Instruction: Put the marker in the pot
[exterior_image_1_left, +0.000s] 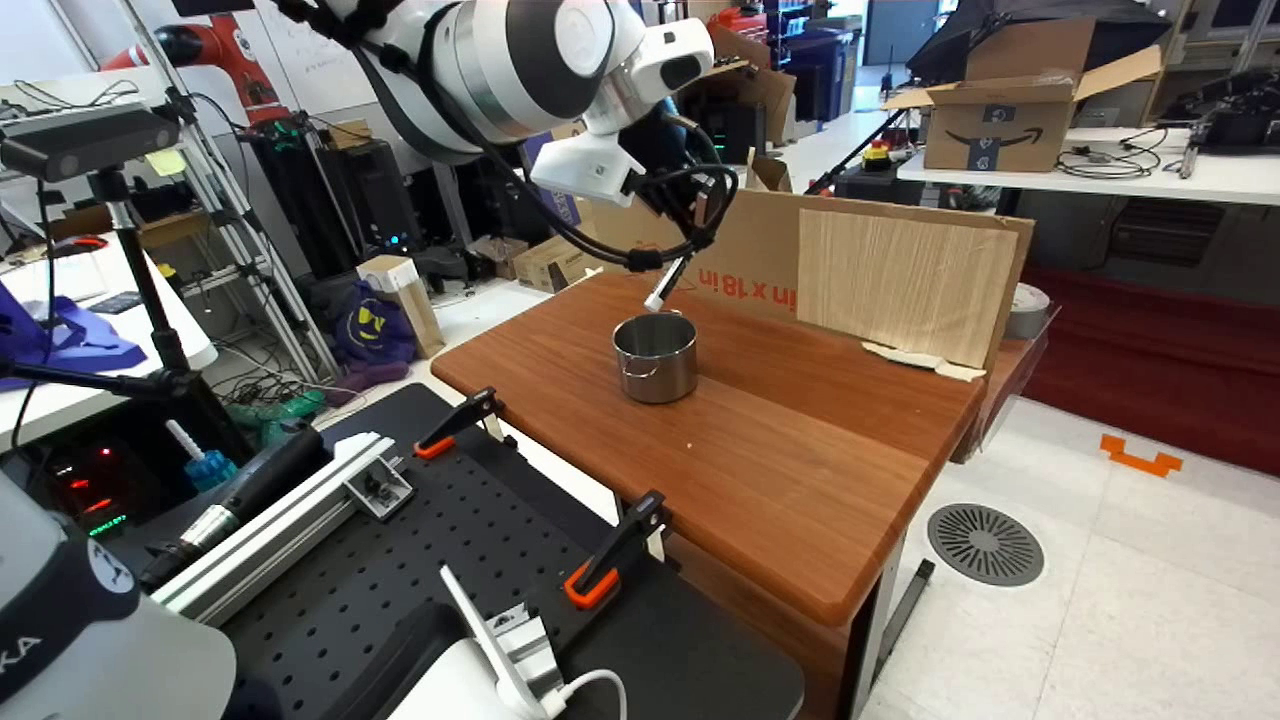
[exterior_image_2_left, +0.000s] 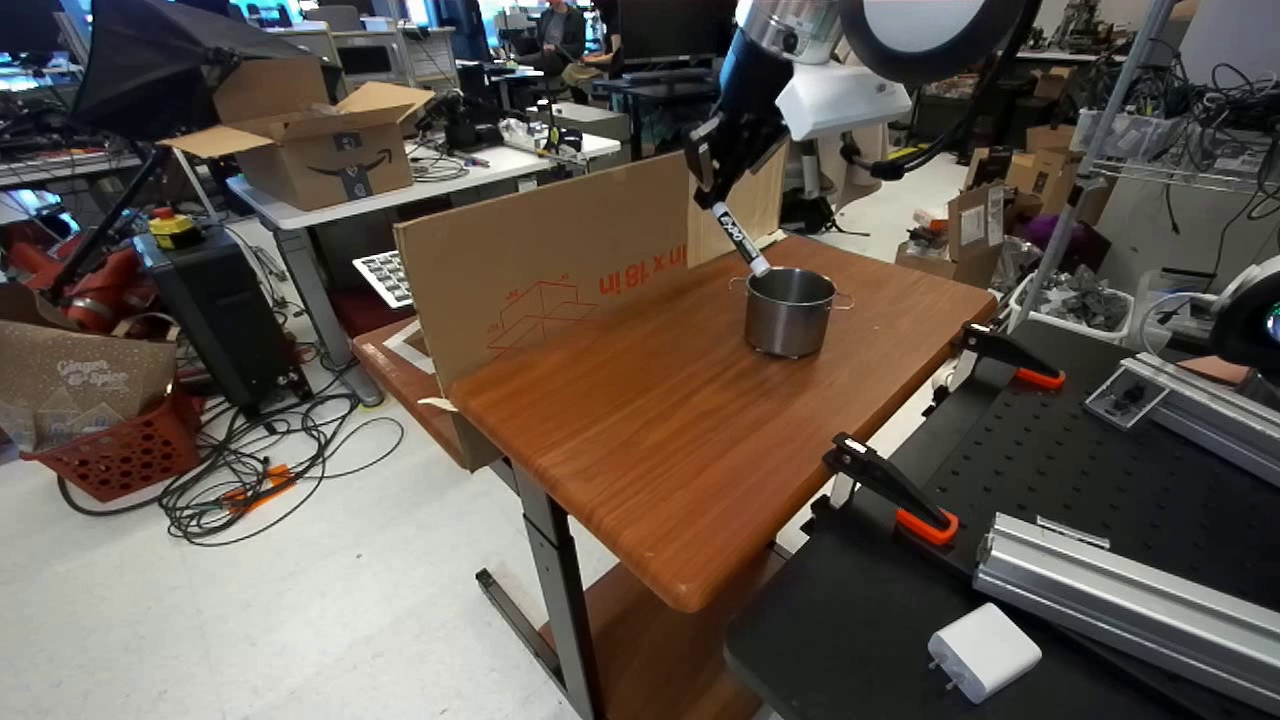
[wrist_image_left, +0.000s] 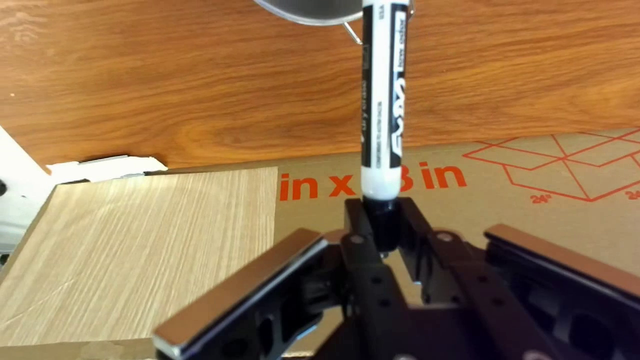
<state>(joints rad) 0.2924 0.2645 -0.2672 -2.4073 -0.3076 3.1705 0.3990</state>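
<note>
The marker (wrist_image_left: 382, 100) is black and white with a black cap. My gripper (wrist_image_left: 384, 215) is shut on the capped end. The marker slants downward from the gripper in both exterior views (exterior_image_1_left: 668, 282) (exterior_image_2_left: 740, 240). The pot (exterior_image_1_left: 655, 370) is a round silver-grey metal pot with thin wire handles, upright on the table. It also shows in an exterior view (exterior_image_2_left: 787, 325). The marker's white lower end is close to the pot's rim; I cannot tell whether it is over the opening. In the wrist view only part of the pot (wrist_image_left: 315, 15) shows at the top edge, partly behind the marker.
The pot stands on a brown wooden table (exterior_image_1_left: 780, 470). A cardboard panel (exterior_image_2_left: 560, 270) stands upright along one table edge, near the gripper. Two black-and-orange clamps (exterior_image_1_left: 620, 550) (exterior_image_1_left: 460, 425) sit at the opposite edge, beside a black perforated board (exterior_image_1_left: 450, 530). Cables hang from the arm.
</note>
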